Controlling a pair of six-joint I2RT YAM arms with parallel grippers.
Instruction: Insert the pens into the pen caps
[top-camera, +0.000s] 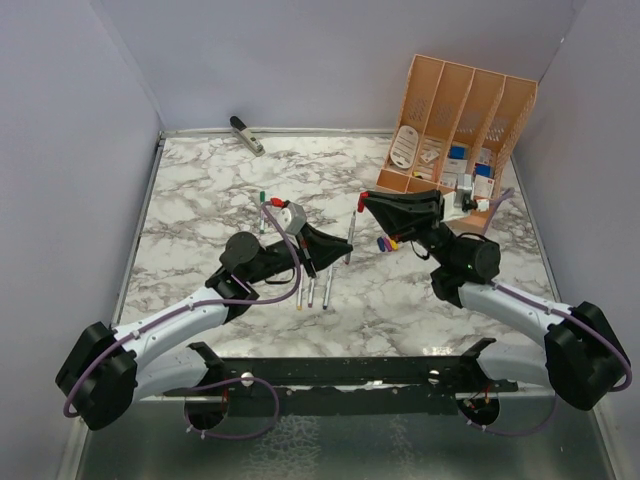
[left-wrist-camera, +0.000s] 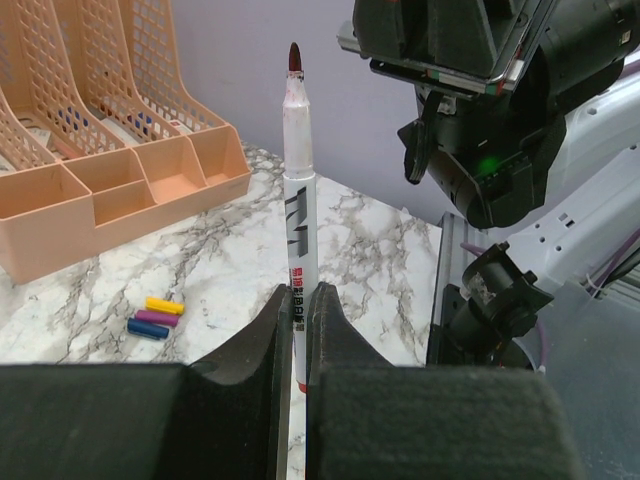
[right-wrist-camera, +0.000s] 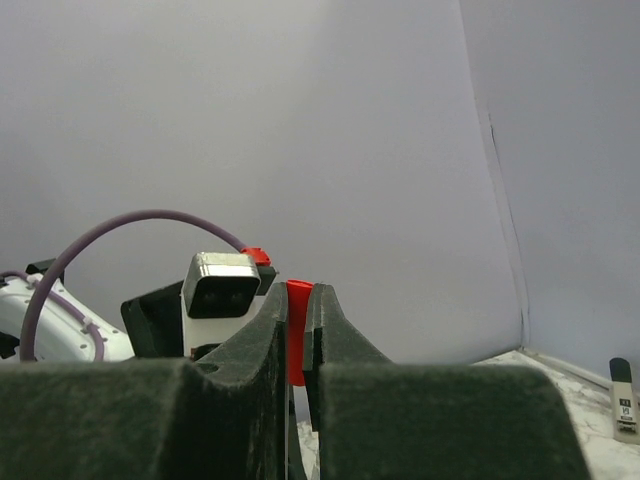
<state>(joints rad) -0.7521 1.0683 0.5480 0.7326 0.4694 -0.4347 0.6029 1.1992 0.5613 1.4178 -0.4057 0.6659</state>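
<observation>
My left gripper (top-camera: 343, 244) (left-wrist-camera: 298, 292) is shut on a silvery-white pen (left-wrist-camera: 299, 210) (top-camera: 352, 236), which sticks out past the jaws with its dark red tip toward the right gripper. My right gripper (top-camera: 370, 204) (right-wrist-camera: 297, 292) is shut on the red cap (right-wrist-camera: 297, 335) (top-camera: 362, 203), held above the table close to the pen's tip. Yellow (left-wrist-camera: 164, 305), purple (left-wrist-camera: 155, 318) and blue (left-wrist-camera: 147, 328) caps lie together on the marble (top-camera: 386, 242). Three more pens (top-camera: 313, 288) lie side by side under the left arm. Another pen with a green end (top-camera: 262, 210) lies further back. No separate green cap shows.
An orange mesh desk organiser (top-camera: 455, 130) (left-wrist-camera: 100, 150) stands at the back right, just behind the right gripper. A grey-black stapler-like object (top-camera: 246, 135) lies at the back wall. Purple walls enclose the marble table (top-camera: 200, 200) on three sides.
</observation>
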